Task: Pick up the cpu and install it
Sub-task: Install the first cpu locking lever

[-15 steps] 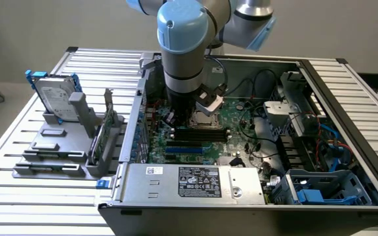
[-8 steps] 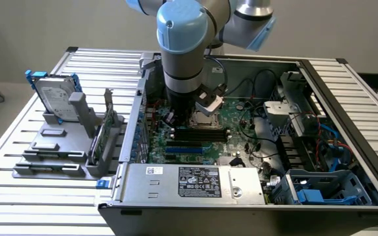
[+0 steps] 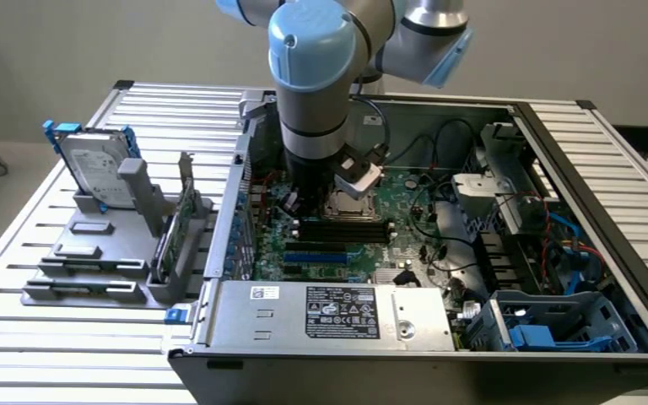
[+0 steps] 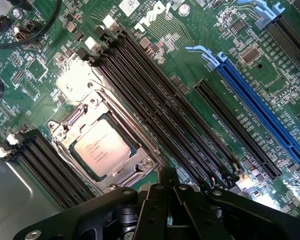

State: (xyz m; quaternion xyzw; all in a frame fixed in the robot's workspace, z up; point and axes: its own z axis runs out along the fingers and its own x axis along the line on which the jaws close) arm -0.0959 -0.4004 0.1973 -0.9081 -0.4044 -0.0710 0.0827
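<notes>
Gripper [image 4: 166,186] fingers are fully closed and hold nothing. It hovers just above the motherboard [image 4: 190,60]. The cpu [image 4: 102,149] sits seated inside the metal-framed socket [image 4: 135,135].

The small square cpu [image 4: 101,150] with its dull brushed-metal top is sitting in a shiny bare-metal socket frame [image 4: 140,145]; glossy blue plastic slot [image 4: 262,112] is gleaming.

Open computer case [image 3: 594,211] lies on a slatted metal table [image 3: 77,354], green motherboard [image 3: 414,211] exposed. Robot arm [image 3: 315,84] reaches straight down into it over the socket [image 3: 353,205], left of centre on the board. Hard drive [image 3: 94,164] with blue brackets stands upright in a grey rack [image 3: 99,261] outside the case, at the exterior view's left.
</notes>
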